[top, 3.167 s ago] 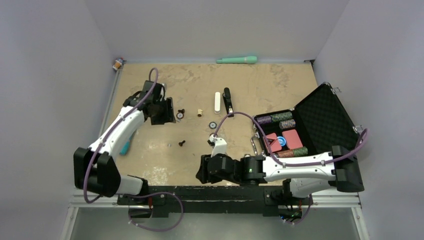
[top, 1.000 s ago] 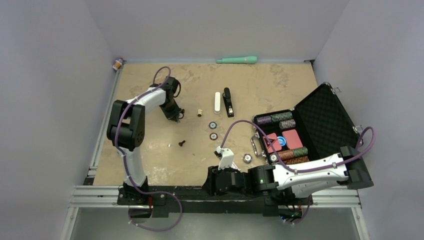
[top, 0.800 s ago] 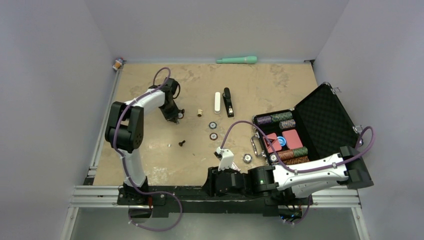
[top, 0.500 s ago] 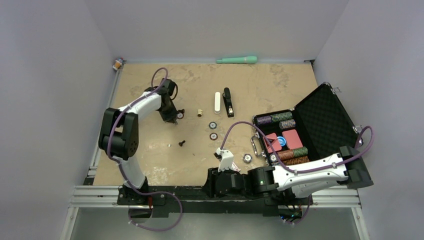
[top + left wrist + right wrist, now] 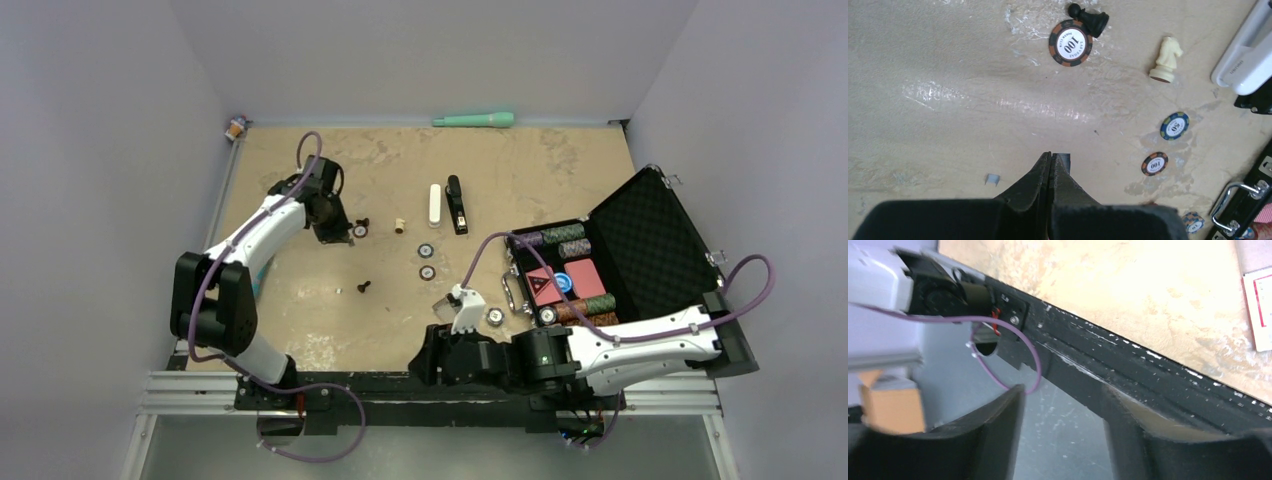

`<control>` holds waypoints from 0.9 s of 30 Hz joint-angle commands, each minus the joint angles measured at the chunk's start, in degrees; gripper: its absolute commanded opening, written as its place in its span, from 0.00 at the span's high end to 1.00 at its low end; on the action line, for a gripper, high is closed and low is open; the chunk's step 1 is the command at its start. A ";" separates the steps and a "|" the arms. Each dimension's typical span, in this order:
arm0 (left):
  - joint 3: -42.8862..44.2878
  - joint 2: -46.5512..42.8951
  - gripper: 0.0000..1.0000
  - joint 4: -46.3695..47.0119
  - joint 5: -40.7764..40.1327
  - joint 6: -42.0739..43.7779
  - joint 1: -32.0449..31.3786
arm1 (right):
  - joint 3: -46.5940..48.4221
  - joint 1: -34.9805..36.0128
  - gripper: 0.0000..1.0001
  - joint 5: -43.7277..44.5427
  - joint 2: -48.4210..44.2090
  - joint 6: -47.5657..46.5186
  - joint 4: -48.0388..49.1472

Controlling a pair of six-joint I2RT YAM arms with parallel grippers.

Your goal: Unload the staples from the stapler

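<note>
- My left gripper: fingers pressed together, empty, over the tan tabletop.
- My right gripper: fingers apart (nothing between), at the table's near edge.
- Slim black desk stapler: lies just beside a white oblong bar, well apart from both grippers.

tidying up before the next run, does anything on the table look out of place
Yes. Poker chips lie loose on the table, outside the open case. A black pawn and a white knight appear tipped over. What looks like one stray staple sits by the shut left gripper.
</note>
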 commanded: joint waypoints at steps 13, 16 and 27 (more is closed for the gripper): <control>5.76 -10.53 1.00 -4.59 7.55 11.29 -4.90 | 4.11 0.12 0.01 13.41 -19.27 9.52 -17.18; 8.17 -10.08 1.00 -5.73 7.19 13.79 -7.14 | 2.40 0.12 0.02 13.91 -22.73 16.11 -20.78; 10.50 -8.74 1.00 -3.91 10.74 22.92 -16.82 | -1.60 0.12 0.01 13.20 -24.65 12.46 -18.03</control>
